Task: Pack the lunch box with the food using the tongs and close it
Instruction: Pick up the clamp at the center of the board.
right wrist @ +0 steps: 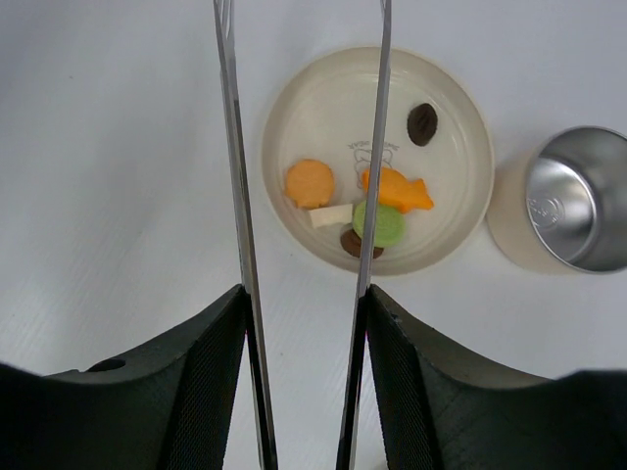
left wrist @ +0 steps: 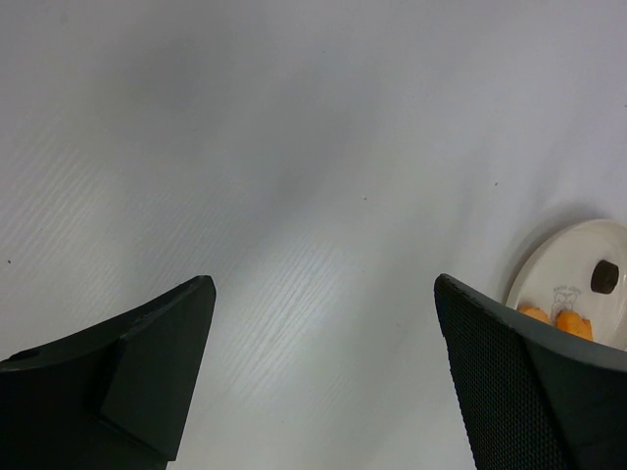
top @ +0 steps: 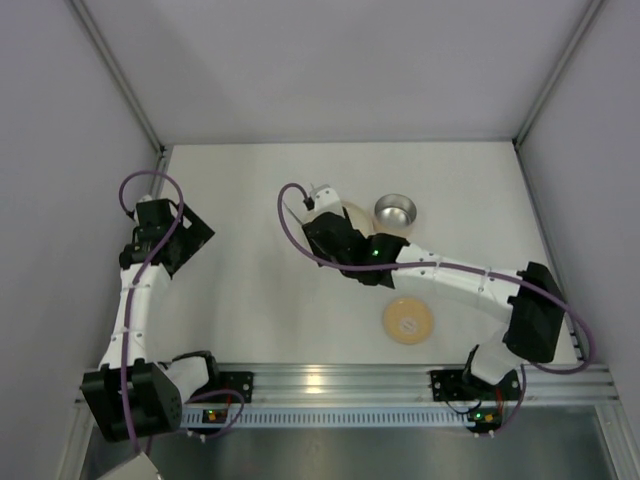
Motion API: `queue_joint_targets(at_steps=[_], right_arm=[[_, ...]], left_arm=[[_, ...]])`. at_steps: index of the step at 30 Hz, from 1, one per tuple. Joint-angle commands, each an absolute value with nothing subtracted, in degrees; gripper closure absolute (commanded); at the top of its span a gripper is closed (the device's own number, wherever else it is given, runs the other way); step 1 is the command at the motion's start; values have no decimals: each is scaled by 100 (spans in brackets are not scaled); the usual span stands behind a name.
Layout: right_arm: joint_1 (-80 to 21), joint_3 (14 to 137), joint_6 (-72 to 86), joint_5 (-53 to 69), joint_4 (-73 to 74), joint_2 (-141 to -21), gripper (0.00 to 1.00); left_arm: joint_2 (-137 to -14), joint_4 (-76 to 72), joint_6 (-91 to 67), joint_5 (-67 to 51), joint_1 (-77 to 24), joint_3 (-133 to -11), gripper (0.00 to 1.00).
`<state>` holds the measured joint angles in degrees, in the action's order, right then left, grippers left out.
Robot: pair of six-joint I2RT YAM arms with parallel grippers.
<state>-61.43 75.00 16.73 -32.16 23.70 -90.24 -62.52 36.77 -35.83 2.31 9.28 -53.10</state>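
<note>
The left gripper (left wrist: pixel 323 284) hangs near the left edge of the table (top: pixel 250 300), its jaws spread wide with nothing between them, well apart from the work. At the table's middle the right gripper (right wrist: pixel 306 294) is part-way closed on the tongs (right wrist: pixel 238 196), pinching their two blades from outside. The blades stand apart, so the tongs grip nothing. Their long axis runs straight ahead of the jaws toward the far edge, and their tips are out of the wrist view. The plate (right wrist: pixel 313 108) lies ahead and a little right of that axis. The right blade crosses it above the orange fish piece, while the left blade passes outside its left rim. The food (right wrist: pixel 379 223) is clustered on the plate's near half, with one dark piece apart. Just right of the plate stands the lunch box (right wrist: pixel 573 201), open, with no food showing in it. Its lid (top: pixel 408 320) lies closer to the near edge. The right robot arm is plainly the nearer one, and the next move probably needs a small shift right so the blades straddle a piece.
</note>
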Motion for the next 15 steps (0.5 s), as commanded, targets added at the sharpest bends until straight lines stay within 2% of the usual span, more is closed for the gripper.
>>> queue_joint_targets(at_steps=[1, 8, 15], right_arm=[[-5968, 7594, 1793, -3612, 3110, -8570, 50], [-5529, 7242, 1995, -3683, 3542, -8113, 53], [-5028, 7049, 1872, -2972, 3296, -8287, 54]], left_arm=[[-6082, 3445, -3524, 141, 949, -5273, 2], [-6073, 3428, -3516, 79, 949, -5265, 1], [-6073, 3410, -3507, 44, 949, -5256, 1]])
